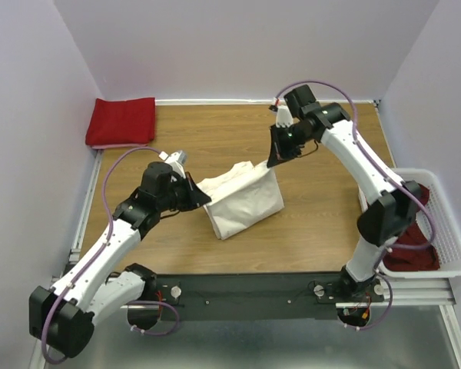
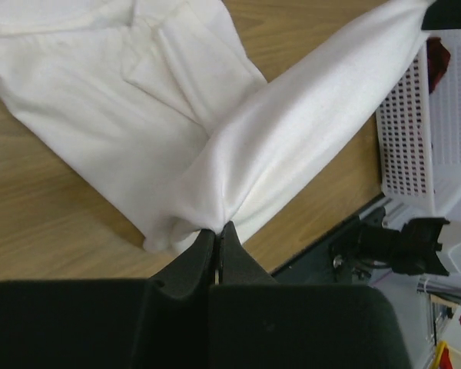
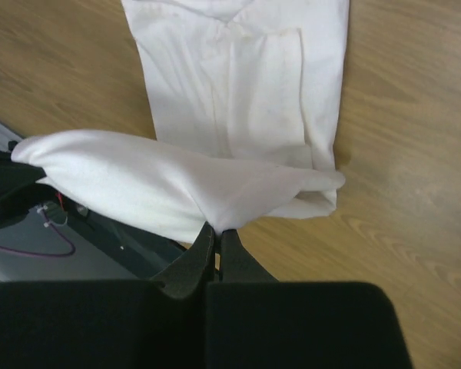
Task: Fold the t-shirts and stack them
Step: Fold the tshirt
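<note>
The left pincer (image 2: 217, 231) and right pincer (image 3: 217, 231) are each clamped on a thin pinch of the raised edge of the cream-white t-shirt (image 1: 242, 201). From here the cloth could slip out, or uneven travel could skew the fold. The shirt lies on the surface (image 1: 323, 223), well left of the basket (image 1: 451, 238); the left arm (image 1: 107, 246) reaches in low, and the right arm (image 1: 361, 161) arches over, pointing down.

Lab: white-walled enclosure (image 1: 238, 46), wooden table (image 1: 323, 231)
</note>
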Available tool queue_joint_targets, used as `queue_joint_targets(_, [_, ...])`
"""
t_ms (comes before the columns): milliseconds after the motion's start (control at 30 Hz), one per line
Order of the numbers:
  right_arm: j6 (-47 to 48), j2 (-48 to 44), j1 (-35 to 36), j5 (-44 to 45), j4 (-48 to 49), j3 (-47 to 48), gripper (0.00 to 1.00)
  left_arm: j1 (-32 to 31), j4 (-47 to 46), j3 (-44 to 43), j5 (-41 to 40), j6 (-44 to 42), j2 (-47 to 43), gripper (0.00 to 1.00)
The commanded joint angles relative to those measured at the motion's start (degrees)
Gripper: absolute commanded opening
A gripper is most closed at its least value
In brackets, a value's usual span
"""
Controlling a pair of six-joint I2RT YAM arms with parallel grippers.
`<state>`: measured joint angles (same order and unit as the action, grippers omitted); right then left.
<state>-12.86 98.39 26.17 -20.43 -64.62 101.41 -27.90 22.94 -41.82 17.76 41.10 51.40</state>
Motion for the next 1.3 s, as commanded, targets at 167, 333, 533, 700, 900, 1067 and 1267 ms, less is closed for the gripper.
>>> queue_joint_targets(167, [4.95,19.72,-0.16,-3.66,3.71,15.05,0.01,12.78,-13.71,4.47,9.22,-6.65,11.27,0.0])
queue_joint_targets(333, [5.83,26.41,-0.16,-1.82,7.22,15.67,0.01,15.77,-18.36,4.03,8.7,-9.37,19.52,0.0])
queue_joint_targets(533, [5.13,31.33,-0.25,-0.84,12.41,13.91,0.07,17.44,-21.97,1.66,7.12,-10.43,26.56,0.0])
queue_joint_targets(700, [3.55,30.9,-0.33,0.82,16.26,11.54,0.1,17.44,-22.15,-0.8,4.92,-11.74,29.11,0.06])
queue_joint_targets(900, [0.74,26.07,-0.42,5.82,21.37,7.94,0.13,17.53,-22.32,-1.59,2.63,-12.27,27.97,0.08])
queue_joint_targets(1067, [-0.75,25.37,-0.33,7.68,22.52,4.69,0.34,17.44,-22.68,-1.86,1.14,-13.06,28.93,0.32])
queue_joint_targets(1267, [-3.75,14.39,-0.33,15.77,31.38,-7.49,0.42,17.35,-18.55,-4.32,-3.86,-13.24,25.78,0.65])
